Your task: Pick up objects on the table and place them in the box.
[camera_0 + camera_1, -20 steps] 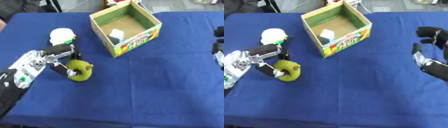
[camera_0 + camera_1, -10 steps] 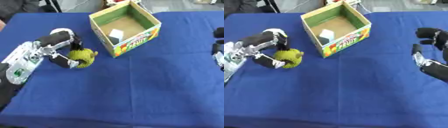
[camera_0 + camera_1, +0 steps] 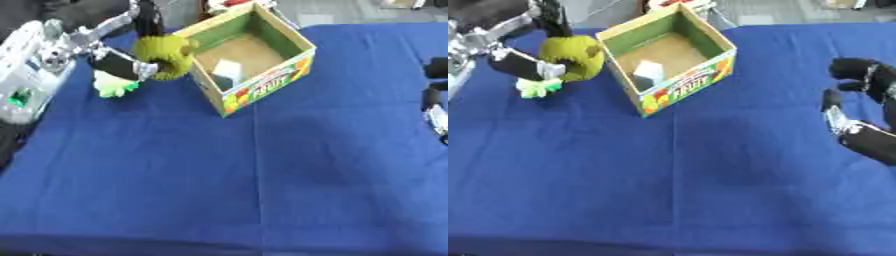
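Currently I read "FRUIT" on box [image 3: 262, 85] front. Left hand [image 3: 122, 60] clamped round yellow-green fuzzy object [image 3: 164, 56] (raised, beside box's left wall). Right hand [image 3: 859, 100] idle, fingers relaxed apart, right edge.

Box front panel: the cardboard box [image 3: 262, 86] carries printed lettering on a yellow-green band along its near side; it seems to read "FRUIT", though the letters are blurred and the reading is uncertain.
Box, rest of the print: coloured pictures at the panel's corners, no words legible.
White thing inside the box: no marking readable.
Left forearm casing [image 3: 24, 75]: a small green mark shows on the white cover; it cannot be read.
Elsewhere: no readable text, numbers or signs.
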Robot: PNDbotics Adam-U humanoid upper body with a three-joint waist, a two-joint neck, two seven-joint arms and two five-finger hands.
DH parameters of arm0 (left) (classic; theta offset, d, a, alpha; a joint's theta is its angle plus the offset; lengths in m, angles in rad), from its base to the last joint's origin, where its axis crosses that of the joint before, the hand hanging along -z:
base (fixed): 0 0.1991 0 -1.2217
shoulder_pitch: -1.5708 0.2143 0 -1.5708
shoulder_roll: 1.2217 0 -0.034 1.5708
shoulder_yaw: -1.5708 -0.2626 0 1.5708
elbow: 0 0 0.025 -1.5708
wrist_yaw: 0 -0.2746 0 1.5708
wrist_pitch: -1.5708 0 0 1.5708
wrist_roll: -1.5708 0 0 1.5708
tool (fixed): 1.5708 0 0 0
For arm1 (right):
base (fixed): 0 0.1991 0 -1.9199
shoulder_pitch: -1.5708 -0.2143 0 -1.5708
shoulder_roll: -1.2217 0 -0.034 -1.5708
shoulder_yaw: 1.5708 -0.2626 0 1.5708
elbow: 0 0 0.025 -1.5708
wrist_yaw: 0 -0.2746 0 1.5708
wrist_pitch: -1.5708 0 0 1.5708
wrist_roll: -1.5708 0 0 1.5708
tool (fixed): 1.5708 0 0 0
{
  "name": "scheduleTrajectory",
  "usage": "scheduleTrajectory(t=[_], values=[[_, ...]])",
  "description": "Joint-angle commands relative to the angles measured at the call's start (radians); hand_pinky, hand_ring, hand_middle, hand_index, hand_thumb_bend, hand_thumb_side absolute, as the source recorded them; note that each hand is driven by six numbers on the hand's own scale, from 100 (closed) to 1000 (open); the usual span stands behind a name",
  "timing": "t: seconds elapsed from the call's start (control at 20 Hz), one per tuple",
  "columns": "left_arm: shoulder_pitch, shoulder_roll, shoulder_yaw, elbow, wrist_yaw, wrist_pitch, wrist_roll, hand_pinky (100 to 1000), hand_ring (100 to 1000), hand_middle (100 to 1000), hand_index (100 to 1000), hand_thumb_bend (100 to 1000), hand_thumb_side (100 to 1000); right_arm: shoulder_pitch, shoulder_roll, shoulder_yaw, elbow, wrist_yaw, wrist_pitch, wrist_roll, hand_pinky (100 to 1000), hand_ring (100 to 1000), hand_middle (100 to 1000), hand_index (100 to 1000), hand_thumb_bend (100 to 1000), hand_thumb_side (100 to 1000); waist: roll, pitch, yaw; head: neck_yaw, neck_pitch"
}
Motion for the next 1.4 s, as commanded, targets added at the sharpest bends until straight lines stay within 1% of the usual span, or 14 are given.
scheduleTrajectory(t=[0.05,0.15,0.2,0.3,0.4,0.5,0.6,0.7,0.8,0.85,0.95,1.05,1.2,1.4], values=[[-0.095,-0.063,-0.023,0.141,-0.093,-0.016,0.029,591,503,479,579,282,100,-0.012,-0.006,0.003,-0.012,-0.003,-0.002,0.007,768,818,759,845,100,344,-0.005,-0.016,-0.006,0.007,-0.007],[-0.155,-0.136,-0.028,0.258,-0.169,-0.030,0.063,594,514,490,595,303,100,-0.015,0.000,0.009,-0.012,-0.004,-0.004,0.012,768,818,759,844,100,343,-0.008,-0.015,-0.016,0.010,-0.013],[-0.179,-0.172,-0.026,0.317,-0.205,-0.039,0.086,595,517,494,600,338,118,-0.018,0.003,0.012,-0.013,-0.004,-0.006,0.015,768,818,759,844,100,344,-0.009,-0.015,-0.022,0.011,-0.016],[-0.214,-0.233,-0.015,0.415,-0.259,-0.058,0.133,594,522,499,606,342,124,-0.022,0.010,0.017,-0.012,-0.004,-0.008,0.022,770,820,761,845,100,349,-0.011,-0.013,-0.033,0.010,-0.021],[-0.242,-0.289,-0.004,0.494,-0.303,-0.075,0.175,603,538,515,622,378,157,-0.024,0.016,0.023,-0.011,-0.006,-0.012,0.030,773,822,763,847,100,356,-0.012,-0.009,-0.043,0.008,-0.029],[-0.261,-0.333,0.004,0.550,-0.349,-0.089,0.206,609,546,521,630,384,161,-0.027,0.019,0.029,-0.009,-0.008,-0.015,0.039,774,823,764,847,100,358,-0.013,-0.006,-0.052,0.008,-0.035],[-0.274,-0.368,0.011,0.590,-0.391,-0.098,0.231,628,572,548,660,415,184,-0.030,0.023,0.033,-0.008,-0.011,-0.019,0.047,776,824,765,848,100,362,-0.012,-0.003,-0.061,0.005,-0.038],[-0.282,-0.392,0.014,0.618,-0.428,-0.105,0.244,654,615,607,715,462,225,-0.032,0.026,0.035,-0.007,-0.012,-0.020,0.052,776,825,765,848,100,365,-0.011,-0.002,-0.067,0.002,-0.040],[-0.285,-0.405,0.016,0.634,-0.456,-0.113,0.247,671,638,649,758,519,268,-0.032,0.029,0.037,-0.006,-0.012,-0.021,0.056,777,825,765,848,100,367,-0.011,-0.001,-0.068,0.001,-0.041],[-0.284,-0.409,0.016,0.639,-0.466,-0.118,0.246,686,654,682,798,619,311,-0.032,0.030,0.037,-0.005,-0.012,-0.022,0.057,777,825,766,848,100,368,-0.011,-0.001,-0.069,0.000,-0.042],[-0.279,-0.409,0.018,0.642,-0.480,-0.126,0.246,705,682,729,830,661,363,-0.031,0.031,0.036,-0.005,-0.011,-0.022,0.058,778,825,765,848,100,370,-0.011,-0.001,-0.069,-0.002,-0.043],[-0.271,-0.405,0.024,0.637,-0.484,-0.127,0.246,709,697,752,842,689,393,-0.030,0.031,0.034,-0.004,-0.011,-0.022,0.057,778,825,766,848,100,372,-0.010,0.000,-0.068,-0.005,-0.044],[-0.260,-0.390,0.036,0.599,-0.448,-0.129,0.243,722,731,794,859,712,432,-0.025,0.029,0.032,-0.004,-0.010,-0.022,0.057,778,826,766,848,100,375,-0.008,0.001,-0.062,-0.007,-0.044],[-0.239,-0.317,0.035,0.450,-0.339,-0.124,0.207,754,766,844,882,729,500,-0.020,0.027,0.029,-0.006,-0.009,-0.021,0.056,778,826,766,848,100,378,-0.006,0.002,-0.050,-0.014,-0.043]])
